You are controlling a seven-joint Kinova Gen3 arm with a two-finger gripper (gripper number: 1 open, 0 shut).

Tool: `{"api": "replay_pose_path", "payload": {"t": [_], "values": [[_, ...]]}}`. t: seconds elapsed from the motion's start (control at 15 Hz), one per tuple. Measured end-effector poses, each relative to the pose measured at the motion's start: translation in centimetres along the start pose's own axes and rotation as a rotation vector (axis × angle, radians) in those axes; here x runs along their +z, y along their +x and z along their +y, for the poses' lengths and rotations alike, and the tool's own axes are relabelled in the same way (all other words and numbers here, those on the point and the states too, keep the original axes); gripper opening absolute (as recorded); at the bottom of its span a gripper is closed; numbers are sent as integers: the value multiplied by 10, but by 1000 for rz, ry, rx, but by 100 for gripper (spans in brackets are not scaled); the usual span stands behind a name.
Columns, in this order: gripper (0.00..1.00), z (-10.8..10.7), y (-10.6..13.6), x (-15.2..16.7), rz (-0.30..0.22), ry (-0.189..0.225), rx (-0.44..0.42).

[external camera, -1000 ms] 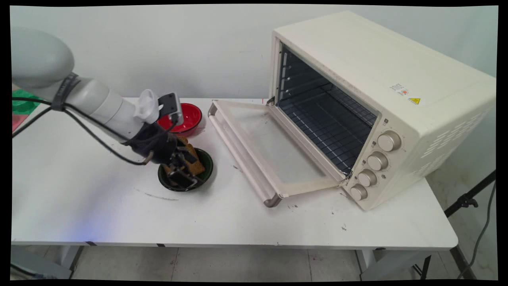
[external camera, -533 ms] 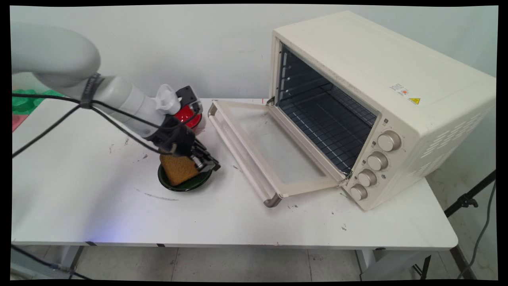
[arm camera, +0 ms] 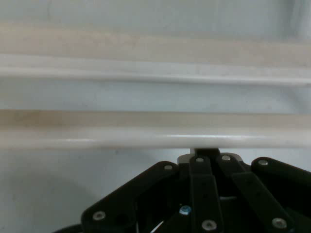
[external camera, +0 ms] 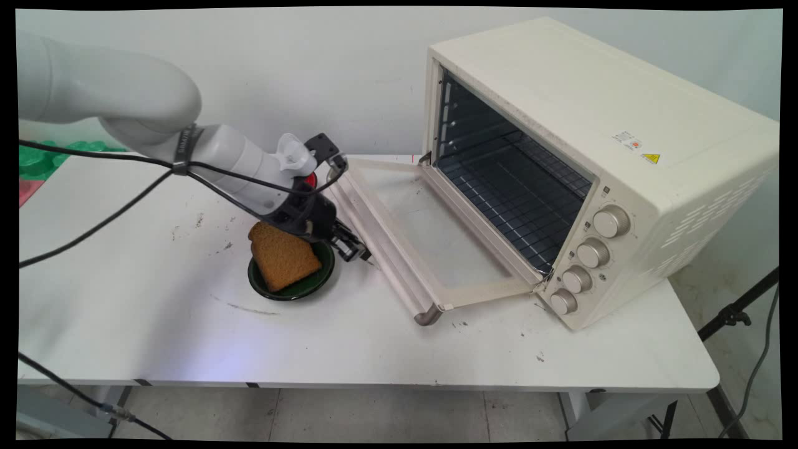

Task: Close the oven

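Note:
A brown slice of bread (external camera: pixel 283 255) leans in a dark green bowl (external camera: pixel 319 280) on the white table. My gripper (external camera: pixel 358 251) hangs low just right of the bowl, between it and the handle bar (external camera: pixel 383 255) of the oven's lowered door (external camera: pixel 436 237). It is shut with nothing in it. In the hand view the gripper (arm camera: pixel 204 155) points at the pale handle bar (arm camera: pixel 146 138), which runs straight across close ahead. The arm hides most of a red bowl (external camera: pixel 310 181) behind it.
A cream toaster oven (external camera: pixel 561 125) stands at the right with its door folded down onto the table and its wire rack (external camera: pixel 517 206) showing. Green and red things (external camera: pixel 37 159) lie at the far left edge.
The gripper was down over the bread in the green bowl. It has let go and moved right and slightly back toward the oven door handle. The bread now leans uncovered in the bowl.

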Motion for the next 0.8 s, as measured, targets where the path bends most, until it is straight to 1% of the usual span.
{"api": "replay_pose_path", "payload": {"t": [0.2,0.4,0.53,0.8], "values": [[0,2,7,10,29,-6,-22],[0,2,8,13,59,-5,-46],[0,3,14,15,82,-8,-54],[0,5,35,16,130,-16,-54]]}}
